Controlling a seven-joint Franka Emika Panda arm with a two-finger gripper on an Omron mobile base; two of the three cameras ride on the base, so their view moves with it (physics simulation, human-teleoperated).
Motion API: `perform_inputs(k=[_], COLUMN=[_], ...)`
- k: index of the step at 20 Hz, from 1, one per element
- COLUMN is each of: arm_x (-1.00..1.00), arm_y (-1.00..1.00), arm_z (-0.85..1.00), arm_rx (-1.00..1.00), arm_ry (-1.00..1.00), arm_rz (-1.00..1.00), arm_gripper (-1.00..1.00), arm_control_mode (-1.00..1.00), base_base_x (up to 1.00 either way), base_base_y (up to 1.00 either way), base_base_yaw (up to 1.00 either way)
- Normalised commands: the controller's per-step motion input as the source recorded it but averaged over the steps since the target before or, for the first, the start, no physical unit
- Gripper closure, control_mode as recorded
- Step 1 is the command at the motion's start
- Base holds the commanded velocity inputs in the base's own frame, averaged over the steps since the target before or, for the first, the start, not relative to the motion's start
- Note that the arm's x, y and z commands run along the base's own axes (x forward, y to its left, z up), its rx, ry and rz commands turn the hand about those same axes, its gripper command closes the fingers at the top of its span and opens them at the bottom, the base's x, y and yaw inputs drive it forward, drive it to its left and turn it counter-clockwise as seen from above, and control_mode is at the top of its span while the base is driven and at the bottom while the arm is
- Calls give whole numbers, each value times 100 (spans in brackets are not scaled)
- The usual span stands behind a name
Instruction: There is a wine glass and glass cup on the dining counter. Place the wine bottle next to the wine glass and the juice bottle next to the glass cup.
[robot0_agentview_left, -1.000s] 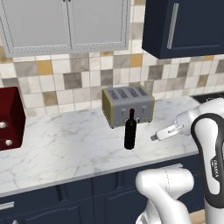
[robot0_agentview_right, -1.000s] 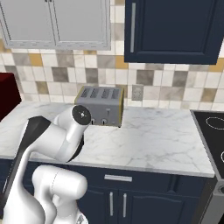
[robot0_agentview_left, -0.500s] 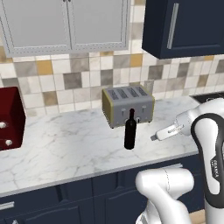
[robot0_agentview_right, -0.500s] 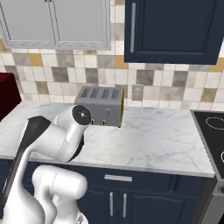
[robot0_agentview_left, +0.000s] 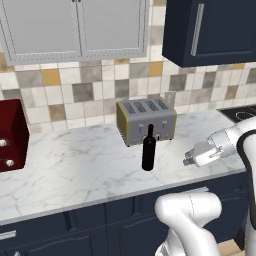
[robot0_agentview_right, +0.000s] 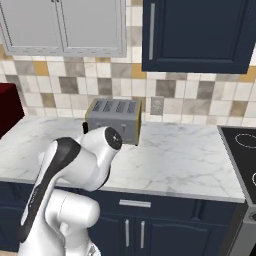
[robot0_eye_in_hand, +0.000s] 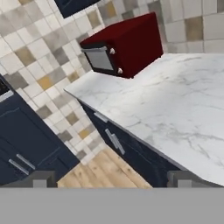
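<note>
Nothing shifted, wine bottle (robot0_agentview_left: 148, 149) near-black, slim, seemingly upright

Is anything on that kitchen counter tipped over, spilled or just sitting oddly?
Nothing stands out. The wine bottle stands upright on the marble counter before the toaster, with no spills. The open gripper is apart from it.

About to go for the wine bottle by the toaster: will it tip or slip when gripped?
The wine bottle stands upright, tall and slim on a narrow base, so a push near its neck would probably tip it. Its dark surface looks smooth, likely slippery. The toaster sits close behind, so a topple backward might be stopped.
</note>
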Motion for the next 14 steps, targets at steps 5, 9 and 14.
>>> perform_inputs(k=[5,9,14], arm_x=[2,35,39], arm_y=[-19,-14,-3], arm_z=[0,0,0], arm_rx=[-1,-1,0], arm_ry=[-7,-1,-5], arm_rz=[43,25,12], arm_gripper=[-100,-100,-100], arm_control_mode=[-100,-100,-100], base_base_x=[0,0,0], base_base_y=[0,0,0], base_base_yaw=[0,0,0])
